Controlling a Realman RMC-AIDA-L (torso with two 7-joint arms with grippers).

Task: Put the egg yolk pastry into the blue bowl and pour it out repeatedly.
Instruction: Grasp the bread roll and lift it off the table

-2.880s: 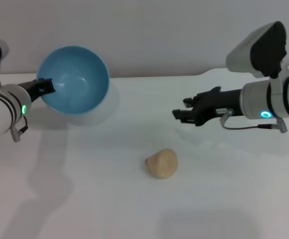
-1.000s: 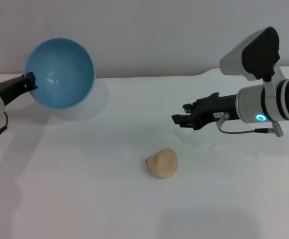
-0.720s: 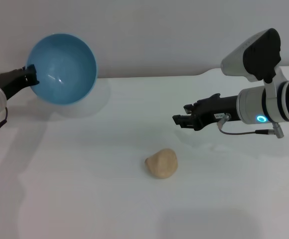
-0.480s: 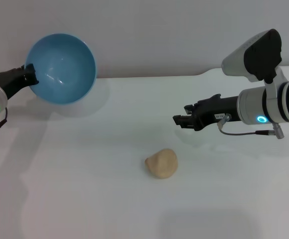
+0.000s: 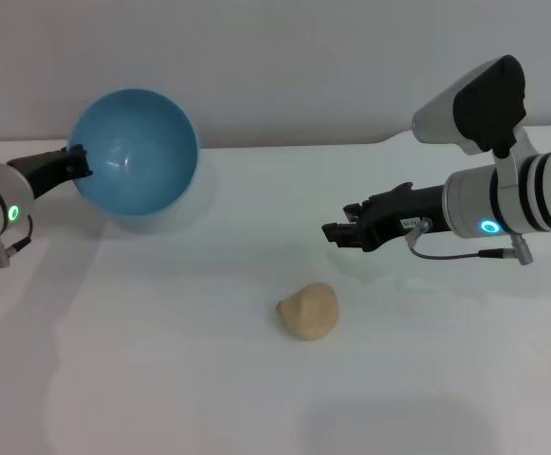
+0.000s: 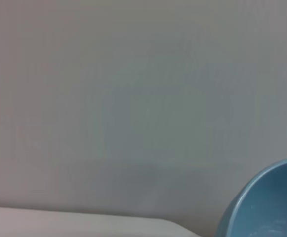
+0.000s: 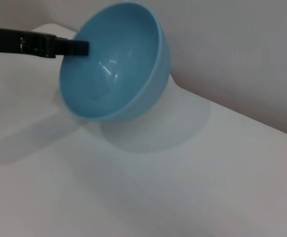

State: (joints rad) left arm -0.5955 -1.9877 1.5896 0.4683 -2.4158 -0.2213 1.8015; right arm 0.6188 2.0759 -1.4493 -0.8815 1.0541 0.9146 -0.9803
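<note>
Jaws first. Left gripper (image 5: 78, 161) is clamped on the rim of the blue bowl (image 5: 135, 152), at about 9 o'clock on the bowl as I see it from the head camera. Bowl is tipped hard on its side, mouth facing toward me and the table centre; nothing inside it. Right wrist camera confirms: dark fingers (image 7: 71, 47) pinch the rim, bowl (image 7: 118, 69) leaning, underside close to or touching the table; I can't tell which.

Right gripper (image 5: 337, 231) hovers above the table at roughly 2 o'clock from the pastry (image 5: 308, 311), well apart from it. Fingers are part open with nothing between them; I can't judge the gap with confidence.

Pastry lies bare on the white table (image 5: 161, 360), near centre, far from the bowl, which sits off at its 10 o'clock.

Risks as I read them:
- Rim pinch is a thin hold on a glossy surface. Swinging the bowl upright could let it slip or twist in the grip.
- Bowl is tilted now; dropping the pastry in before it is levelled would roll it straight back out.
- Pastry looks soft and cracked. Too firm a squeeze may crumble it; too light and it drops on the carry.
- Both arms converging near the bowl risks a knock between them.
</note>
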